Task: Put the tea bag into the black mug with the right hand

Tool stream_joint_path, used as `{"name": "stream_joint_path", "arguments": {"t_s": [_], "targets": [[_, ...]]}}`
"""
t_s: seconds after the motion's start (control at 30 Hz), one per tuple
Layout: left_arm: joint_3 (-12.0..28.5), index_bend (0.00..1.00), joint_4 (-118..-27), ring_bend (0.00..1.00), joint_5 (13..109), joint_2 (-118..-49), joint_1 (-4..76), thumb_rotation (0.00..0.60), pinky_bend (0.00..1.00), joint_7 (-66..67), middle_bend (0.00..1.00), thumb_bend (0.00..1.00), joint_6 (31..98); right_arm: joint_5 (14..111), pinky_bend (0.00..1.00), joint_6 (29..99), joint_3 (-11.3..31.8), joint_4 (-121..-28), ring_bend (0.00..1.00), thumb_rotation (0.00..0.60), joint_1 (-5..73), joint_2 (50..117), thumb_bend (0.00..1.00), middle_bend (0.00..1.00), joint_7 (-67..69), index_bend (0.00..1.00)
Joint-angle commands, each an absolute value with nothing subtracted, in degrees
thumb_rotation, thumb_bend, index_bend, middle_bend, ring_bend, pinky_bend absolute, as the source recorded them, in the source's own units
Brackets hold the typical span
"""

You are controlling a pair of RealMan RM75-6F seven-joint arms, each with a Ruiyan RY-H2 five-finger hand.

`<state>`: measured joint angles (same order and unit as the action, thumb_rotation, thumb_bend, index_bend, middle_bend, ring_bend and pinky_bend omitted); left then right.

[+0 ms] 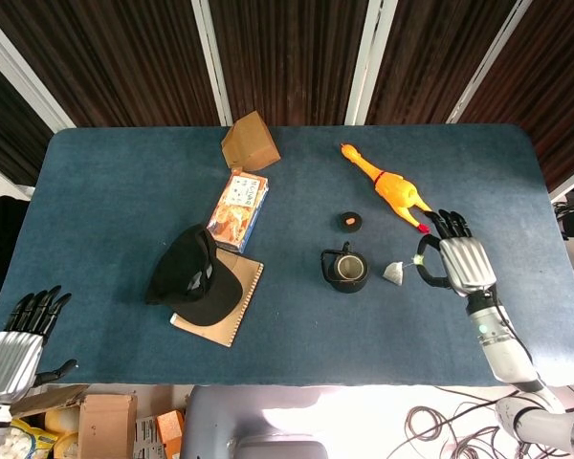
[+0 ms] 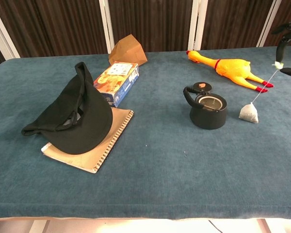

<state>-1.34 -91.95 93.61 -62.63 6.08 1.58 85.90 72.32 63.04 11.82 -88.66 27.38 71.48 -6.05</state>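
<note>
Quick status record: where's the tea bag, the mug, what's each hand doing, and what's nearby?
tea bag: on the table, just right of the mug, string taut up to the right hand
black mug: upright, open
right hand: raised, pinches the tag end of the string
left hand: off the table's near left corner, holds nothing
rubber chicken: lies behind the mug
progress: bag not yet in the mug

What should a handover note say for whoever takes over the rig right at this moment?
Right hand: pinches the tag end of the tea bag's string, raised, string taut.
Left hand: idle off the table's near-left corner, holding nothing.
Tea bag: apparently on the table, right of the black mug.
Done: tag gripped, string pulled tight.
Left: lift the bag over the mug, lower it in, release.
</note>
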Motion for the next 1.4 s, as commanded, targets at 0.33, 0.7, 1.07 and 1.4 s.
{"name": "stream_joint_path", "arguments": {"t_s": [0.33,0.7,1.07,1.4], "targets": [[-1.32,0.0,-91.85,0.0,93.66,-62.38,5.84,0.6,0.07,0.9,0.0,0.03,86.45,69.94,0.0,64.89,15.44,-97.52,0.0,0.6,29.64,68.62,0.27,0.07,-10.57,0.53],[-1.26,0.0,-91.87,0.0,93.44,-62.28,5.83,0.6,0.07,0.73,0.0,0.03,86.36,66.63,0.0,64.3,17.95,-102.11,0.0,0.6,33.05,68.72,0.27,0.07,-14.33,0.53],[-1.01,0.0,-91.74,0.0,93.03,-62.01,5.8,0.6,0.07,0.1,0.0,0.03,86.44,61.88,0.0,62.96,18.61,-101.69,0.0,0.6,36.87,71.57,0.27,0.07,-18.22,0.53],[-0.95,0.0,-91.73,0.0,92.89,-61.9,5.65,0.6,0.07,-0.08,0.0,0.03,86.64,62.17,0.0,62.86,15.51,-97.84,0.0,0.6,37.4,74.42,0.27,0.07,-19.22,0.53]]}}
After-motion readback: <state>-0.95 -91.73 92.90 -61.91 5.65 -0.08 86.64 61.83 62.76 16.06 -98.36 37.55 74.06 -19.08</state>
